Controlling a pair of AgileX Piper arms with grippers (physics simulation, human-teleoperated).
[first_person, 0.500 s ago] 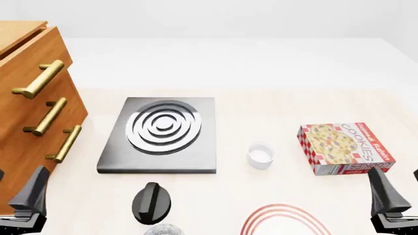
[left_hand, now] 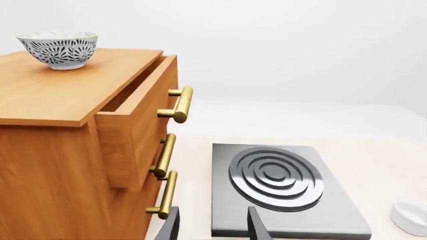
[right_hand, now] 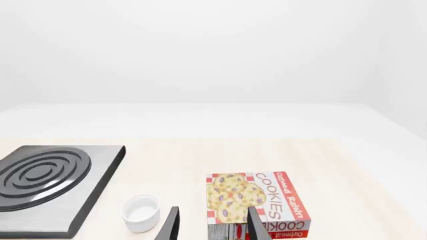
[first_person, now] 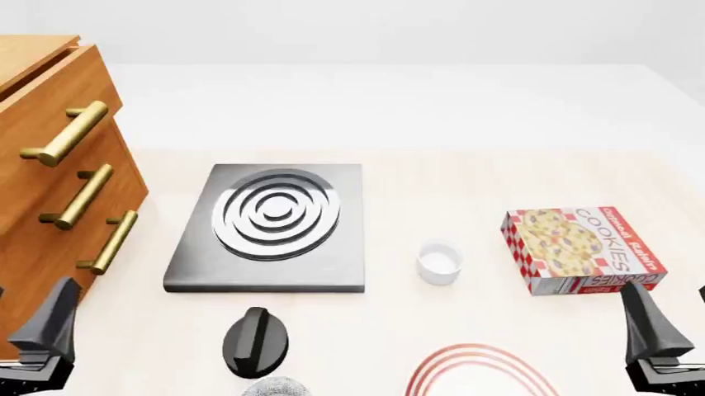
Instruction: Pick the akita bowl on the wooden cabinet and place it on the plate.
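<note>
The plate (first_person: 480, 371) is cut off at the front view's 6 o'clock edge. The bowl (left_hand: 59, 48) sits on the cabinet (left_hand: 73, 145), out of that view. Both claws, left (left_hand: 212, 226) and right (right_hand: 212, 226), gape empty. The left has edged slightly outward since before.

two dark grey grippers (first_person: 44, 330) with slim tapered matte fingers (left_hand: 257, 227)

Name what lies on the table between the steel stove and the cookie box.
A small white bowl sits between the stove and the cookie box, apart from both; the front view shows it best.
</note>
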